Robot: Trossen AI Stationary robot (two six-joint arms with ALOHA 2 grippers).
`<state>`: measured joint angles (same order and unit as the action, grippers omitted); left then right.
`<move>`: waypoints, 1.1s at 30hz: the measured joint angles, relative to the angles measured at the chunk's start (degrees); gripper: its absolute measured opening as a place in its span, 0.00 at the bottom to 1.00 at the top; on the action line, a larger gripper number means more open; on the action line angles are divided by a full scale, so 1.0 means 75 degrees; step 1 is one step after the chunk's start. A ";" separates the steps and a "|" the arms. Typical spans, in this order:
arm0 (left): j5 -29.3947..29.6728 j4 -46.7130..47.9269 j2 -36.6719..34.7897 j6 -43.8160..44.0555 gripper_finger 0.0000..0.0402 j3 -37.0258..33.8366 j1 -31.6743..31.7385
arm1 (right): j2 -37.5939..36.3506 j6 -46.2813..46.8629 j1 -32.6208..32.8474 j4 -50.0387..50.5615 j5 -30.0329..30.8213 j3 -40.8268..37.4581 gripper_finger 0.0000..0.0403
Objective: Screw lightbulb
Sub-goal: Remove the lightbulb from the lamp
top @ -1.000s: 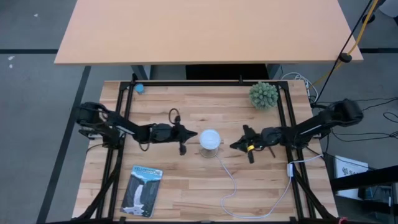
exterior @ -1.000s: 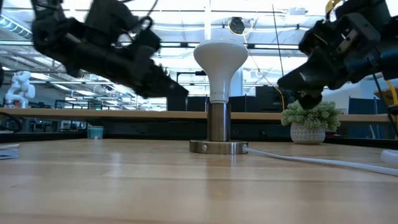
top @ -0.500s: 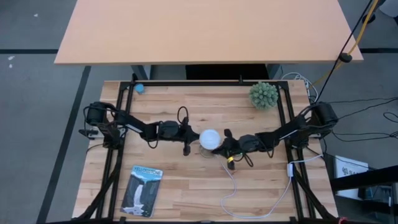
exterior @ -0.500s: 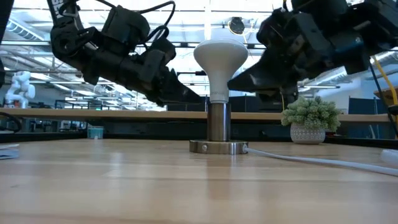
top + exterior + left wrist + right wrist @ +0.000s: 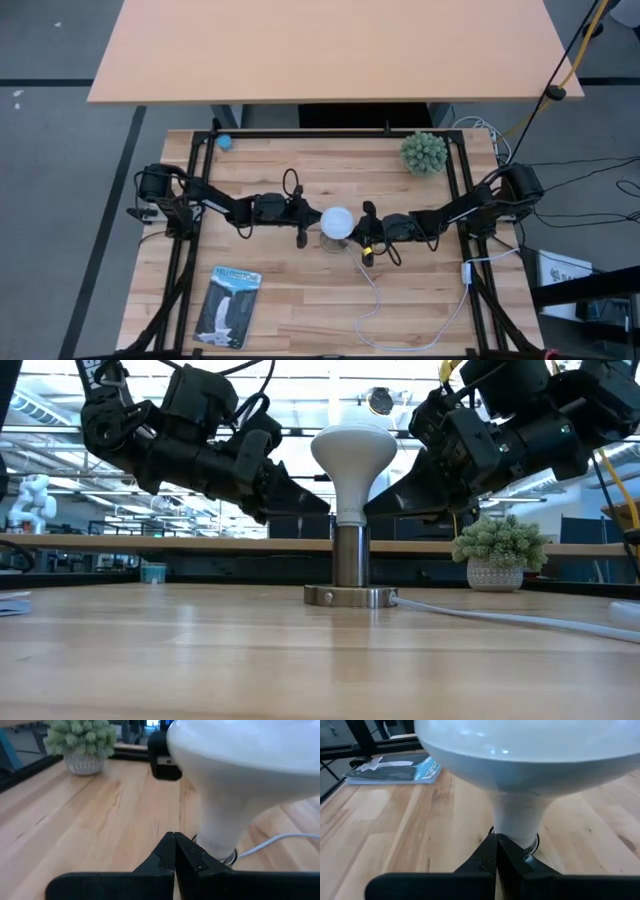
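The lightbulb (image 5: 354, 465) stands upright in its socket (image 5: 351, 575) mid-counter (image 5: 300, 280); the left tool (image 5: 300, 221) and right tool (image 5: 366, 236) flank its neck, both clenched on nothing; likely light, slippery and fragile, it is best gripped gently around the globe.

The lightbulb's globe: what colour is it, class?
White; the lightbulb shows best in the low view.

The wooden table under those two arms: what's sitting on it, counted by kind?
Lightbulb, standing in its socket: 1
Socket with white cord: 1
Potted plant: 1
Yellowstone book or magazine: 1
Small blue tub: 1
Total: 5

The left gripper and right gripper flank the bulb, fingers shut.
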<state>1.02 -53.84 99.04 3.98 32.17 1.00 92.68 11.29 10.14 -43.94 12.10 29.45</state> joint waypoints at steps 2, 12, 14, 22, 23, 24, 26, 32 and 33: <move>0.0000 0.0006 0.0000 -0.0007 0.00 0.0060 -0.0001 | 0.0000 0.0000 -0.0025 -0.0010 0.0002 0.0000 0.00; -0.0285 0.0234 0.0003 -0.0198 0.00 0.0420 0.0028 | -0.0003 -0.0003 -0.0070 -0.0125 0.0019 0.0000 0.00; -0.0380 0.0311 0.0003 -0.0167 0.00 0.0438 -0.0066 | -0.0003 0.0006 -0.0107 -0.0123 0.0097 0.0000 0.00; -0.0322 0.0539 0.0000 -0.0116 0.00 0.0438 -0.0262 | -0.0007 0.0000 -0.0158 -0.0061 0.0282 -0.0001 0.00; -0.0321 0.0542 0.0000 -0.0115 0.00 0.0438 -0.0274 | -0.0009 0.0000 -0.0175 -0.0055 0.0280 -0.0003 0.00; -0.0318 0.0548 0.0000 -0.0115 0.00 0.0438 -0.0289 | -0.0009 0.0000 -0.0199 -0.0053 0.0281 -0.0003 0.00; -0.0315 0.0556 0.0000 -0.0039 0.00 0.0438 -0.0305 | -0.0009 0.0003 -0.0247 -0.0030 0.0279 -0.0006 0.00; -0.0362 0.0563 0.0000 0.0083 0.00 0.0435 -0.0353 | -0.0009 0.0054 -0.0339 0.0025 0.0436 -0.0009 0.00; -0.0530 0.0556 -0.0003 0.0086 0.00 0.0441 -0.0385 | -0.0009 0.0080 -0.0370 0.0008 0.0618 -0.0006 0.00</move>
<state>-2.96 -49.67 99.02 4.62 35.48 -1.89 92.62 11.89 7.37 -43.88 16.74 29.41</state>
